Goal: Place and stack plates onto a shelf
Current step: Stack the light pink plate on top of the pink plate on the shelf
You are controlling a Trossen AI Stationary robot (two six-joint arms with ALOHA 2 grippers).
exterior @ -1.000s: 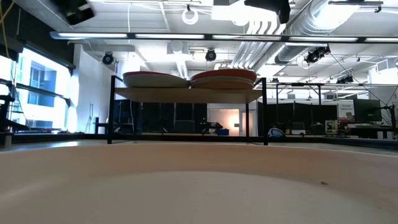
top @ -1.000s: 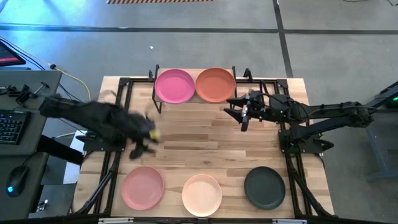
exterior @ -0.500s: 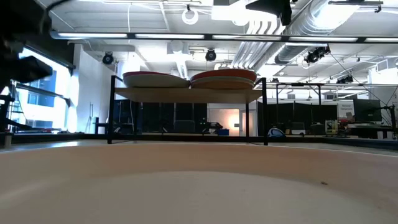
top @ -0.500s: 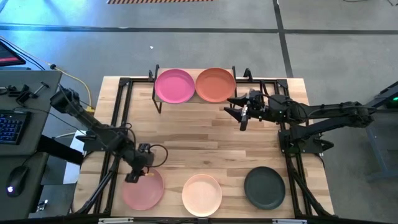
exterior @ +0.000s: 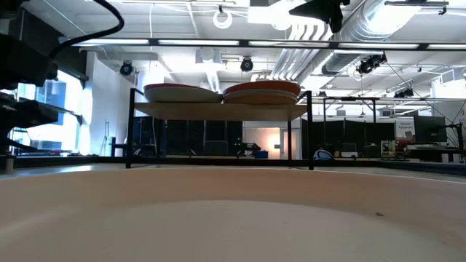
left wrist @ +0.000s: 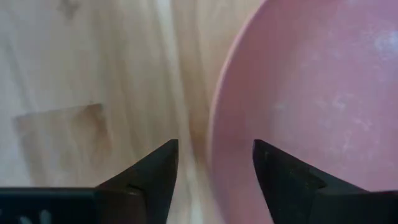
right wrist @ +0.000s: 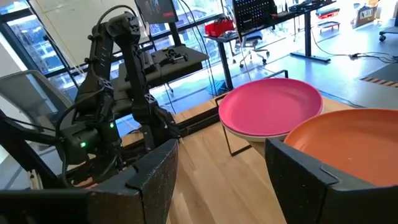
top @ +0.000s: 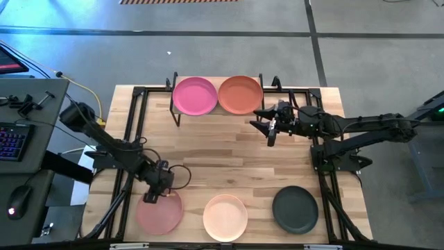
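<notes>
Down at about seven o'clock on the desk [top: 229, 167], the left tool [top: 151, 197] hangs over the upper-left rim of the dusty pink plate [top: 159, 212], its two dark fingers [left wrist: 149, 177] spread apart with the plate's edge showing between them in the left wrist view. The cream-peach plate [top: 225, 215] sits at six o'clock just beside it, and the black plate [top: 295, 210] lies at around five o'clock, a little apart from the peach one.

Up at twelve o'clock stands the shelf [exterior: 218, 110], and on it the hot pink plate [top: 195, 96] and the orange plate [top: 240, 94] rest side by side, rims touching; from table height each looks to lie on top of another plate.

The right tool [top: 267, 128] hovers at about two o'clock, just off the orange plate's near edge, fingers open and holding nothing.
</notes>
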